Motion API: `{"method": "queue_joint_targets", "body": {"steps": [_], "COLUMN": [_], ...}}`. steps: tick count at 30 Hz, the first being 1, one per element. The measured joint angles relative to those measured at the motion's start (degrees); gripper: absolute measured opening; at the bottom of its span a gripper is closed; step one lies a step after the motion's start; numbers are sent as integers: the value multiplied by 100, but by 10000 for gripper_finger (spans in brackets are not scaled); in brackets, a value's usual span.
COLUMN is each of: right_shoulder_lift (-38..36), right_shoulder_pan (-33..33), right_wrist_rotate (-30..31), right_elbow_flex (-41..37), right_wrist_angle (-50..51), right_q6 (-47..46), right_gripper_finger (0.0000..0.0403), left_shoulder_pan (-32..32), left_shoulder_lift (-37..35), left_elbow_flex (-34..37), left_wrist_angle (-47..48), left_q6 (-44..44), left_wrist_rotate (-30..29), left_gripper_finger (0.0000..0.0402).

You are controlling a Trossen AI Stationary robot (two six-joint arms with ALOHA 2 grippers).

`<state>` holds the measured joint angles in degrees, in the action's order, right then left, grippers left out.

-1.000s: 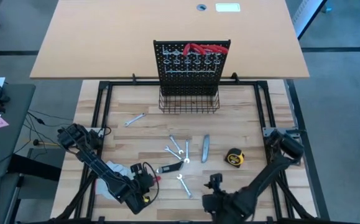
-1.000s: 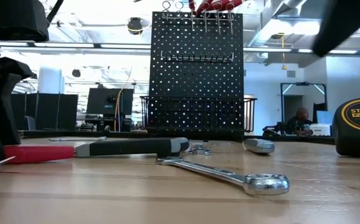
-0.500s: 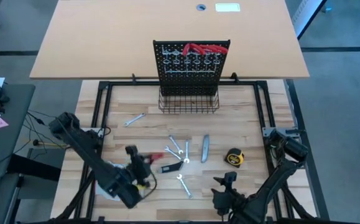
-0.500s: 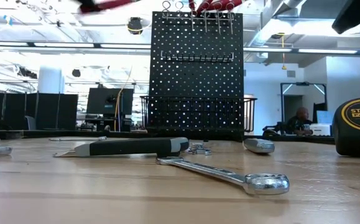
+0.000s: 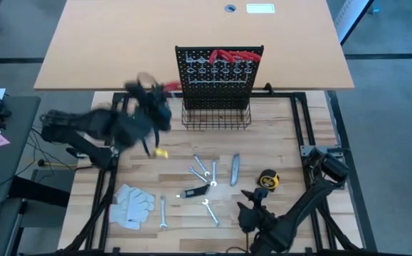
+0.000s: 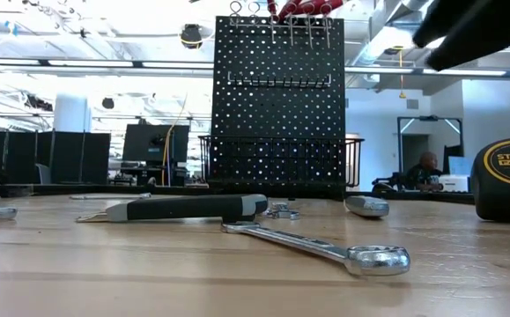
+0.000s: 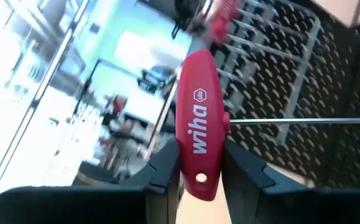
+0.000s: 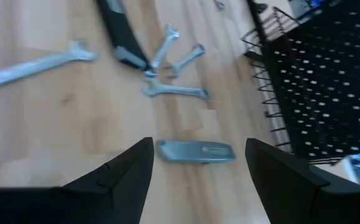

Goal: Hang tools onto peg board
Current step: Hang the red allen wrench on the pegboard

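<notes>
Up beside the peg board [image 5: 218,84], left gripper [image 7: 199,167] clamped on red Wiha-handled tool [image 7: 199,134], right gripper [image 8: 198,163] spread apart low above grey utility knife [image 8: 196,152].

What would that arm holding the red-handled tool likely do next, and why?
Probably ease toward the peg board and line the tool up with a free hook. The left gripper grips the red-handled tool beside the board's left edge, and hooks show just ahead of it.

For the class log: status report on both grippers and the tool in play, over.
Left gripper shut on red-handled tool, near peg board. Right gripper open above utility knife. Nothing in the way.
</notes>
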<state>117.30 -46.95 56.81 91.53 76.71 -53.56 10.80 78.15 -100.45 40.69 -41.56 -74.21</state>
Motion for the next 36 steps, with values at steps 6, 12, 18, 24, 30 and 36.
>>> {"method": "queue_joint_targets", "body": {"steps": [6,12,18,24,30,36], "right_shoulder_lift": [0,0,0,0,0,0], "right_shoulder_pan": [477,809,882,867,792,780], "right_wrist_rotate": [42,41,39,38,36,35], "right_elbow_flex": [0,0,0,0,0,0], "right_wrist_angle": [342,395,228,145,118,104], "right_q6": [7,4,2,0,2,2], "right_gripper_finger": [265,265,265,265,265,265], "left_shoulder_pan": [-953,-1586,-2112,-2447,-2380,-2237], "left_shoulder_lift": [-38,349,766,1135,1200,1139], "left_elbow_flex": [-43,-48,-47,-43,-43,-43], "left_wrist_angle": [-2783,-4323,-4436,-4941,-5168,-5229], "left_q6": [-3287,-5876,-6527,-6897,-6985,-6915], "left_wrist_rotate": [1554,2296,2904,2970,3053,3103], "left_gripper_finger": [81,81,81,81,79,79]}}
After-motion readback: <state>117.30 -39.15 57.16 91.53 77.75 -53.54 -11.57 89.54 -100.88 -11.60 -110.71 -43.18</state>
